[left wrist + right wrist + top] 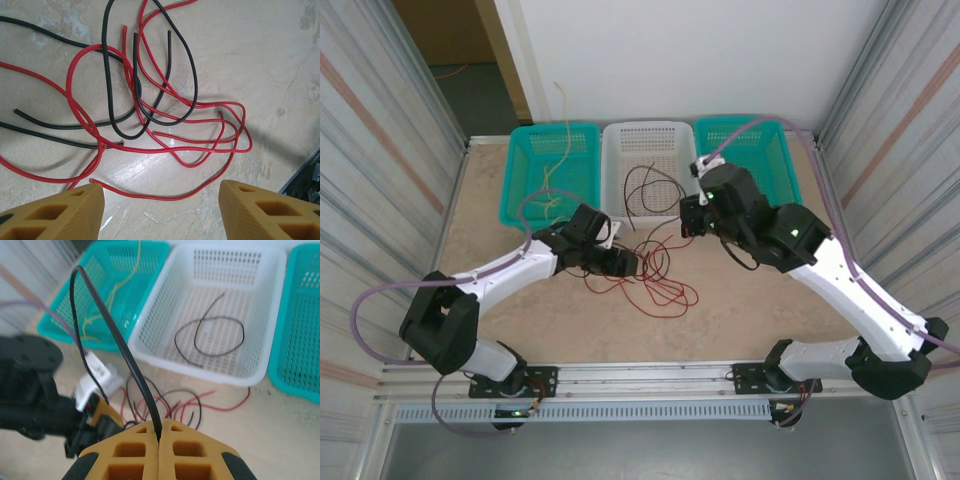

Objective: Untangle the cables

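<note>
My top camera sits high behind the near edge and looks down on the whole table (770, 300). The left wrist camera looks straight down, very near the cables (136, 85). The right wrist camera, higher, faces forward to the white basket (260, 305), which I see in the top view also.

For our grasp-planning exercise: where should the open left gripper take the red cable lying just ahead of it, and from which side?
I'd grip the red cable near its free end, where it lies alone on bare table, clear of the tangle. Come straight down, the left gripper straddling it.
</note>
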